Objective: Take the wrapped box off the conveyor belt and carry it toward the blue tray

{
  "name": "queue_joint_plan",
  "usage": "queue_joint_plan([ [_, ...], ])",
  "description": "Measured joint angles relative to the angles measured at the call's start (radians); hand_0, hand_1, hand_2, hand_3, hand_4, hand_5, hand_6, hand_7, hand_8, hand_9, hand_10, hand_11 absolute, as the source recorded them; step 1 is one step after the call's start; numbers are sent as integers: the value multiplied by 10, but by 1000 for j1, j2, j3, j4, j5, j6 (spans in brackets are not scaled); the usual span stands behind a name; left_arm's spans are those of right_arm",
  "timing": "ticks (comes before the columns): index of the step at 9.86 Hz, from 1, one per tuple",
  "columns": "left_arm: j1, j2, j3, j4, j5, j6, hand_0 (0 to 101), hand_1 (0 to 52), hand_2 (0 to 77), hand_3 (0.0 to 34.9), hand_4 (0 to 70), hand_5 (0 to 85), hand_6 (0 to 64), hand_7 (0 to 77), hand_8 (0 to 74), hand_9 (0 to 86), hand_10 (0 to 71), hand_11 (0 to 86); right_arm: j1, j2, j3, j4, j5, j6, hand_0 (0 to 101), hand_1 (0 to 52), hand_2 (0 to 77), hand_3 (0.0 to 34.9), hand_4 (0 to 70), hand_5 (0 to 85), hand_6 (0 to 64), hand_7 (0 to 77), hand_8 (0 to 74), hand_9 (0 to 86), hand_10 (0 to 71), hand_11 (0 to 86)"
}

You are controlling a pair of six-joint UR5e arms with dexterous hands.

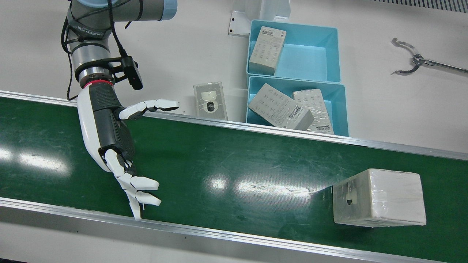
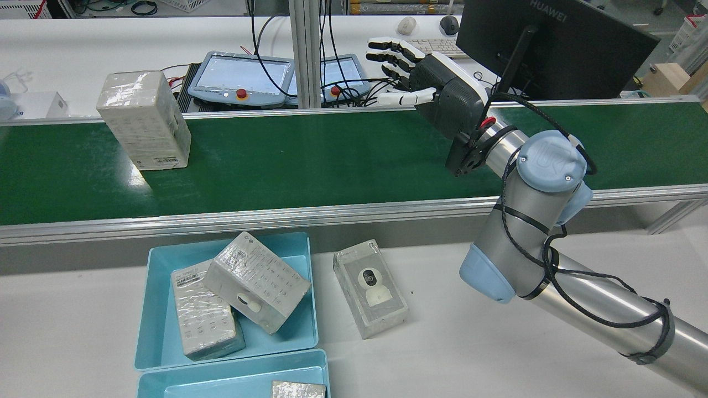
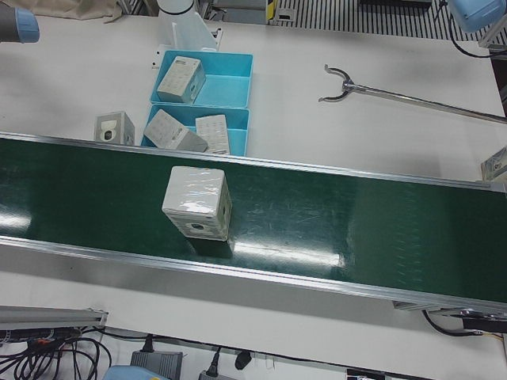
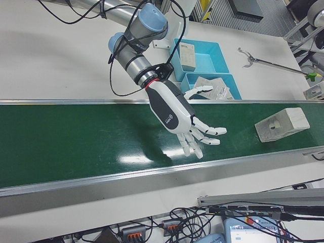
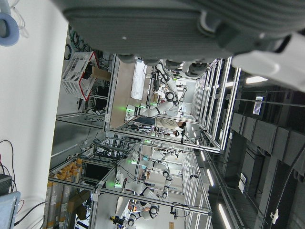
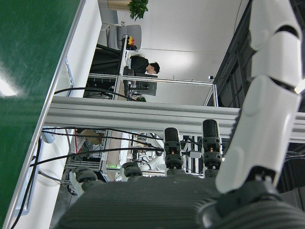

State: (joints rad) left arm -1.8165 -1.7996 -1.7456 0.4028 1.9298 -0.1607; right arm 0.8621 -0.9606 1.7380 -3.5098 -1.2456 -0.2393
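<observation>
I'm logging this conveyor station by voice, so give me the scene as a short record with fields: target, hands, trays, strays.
target: wrapped box on the green conveyor belt, untouched
right hand: open, over the belt, well apart from the box
left hand: only its underside shows, in its own camera; state unclear
blue tray nearest belt: two wrapped boxes
second blue tray: one wrapped box
stray: camera box on the table beside the trays; grabber tool

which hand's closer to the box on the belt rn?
Right. The right hand hovers open over the belt, well apart from the box further along. The left hand shows in no station view; only its own camera sees part of it, facing away from the belt.
</observation>
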Motion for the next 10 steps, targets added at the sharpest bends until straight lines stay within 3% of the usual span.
queue_joint_plan([
  [8,0,0,0,0,0,0,0,0,11,0,5,5,0,5,5,0,5,0,-5,4,-16,4,2,0,416,109,175,303,98,251,0,229,0,44,27,38],
  [10,0,0,0,0,0,0,0,0,11,0,0,5,0,5,5,0,0,0,-8,9,-23,5,3,-1,418,109,175,304,65,229,0,229,0,44,27,38],
])
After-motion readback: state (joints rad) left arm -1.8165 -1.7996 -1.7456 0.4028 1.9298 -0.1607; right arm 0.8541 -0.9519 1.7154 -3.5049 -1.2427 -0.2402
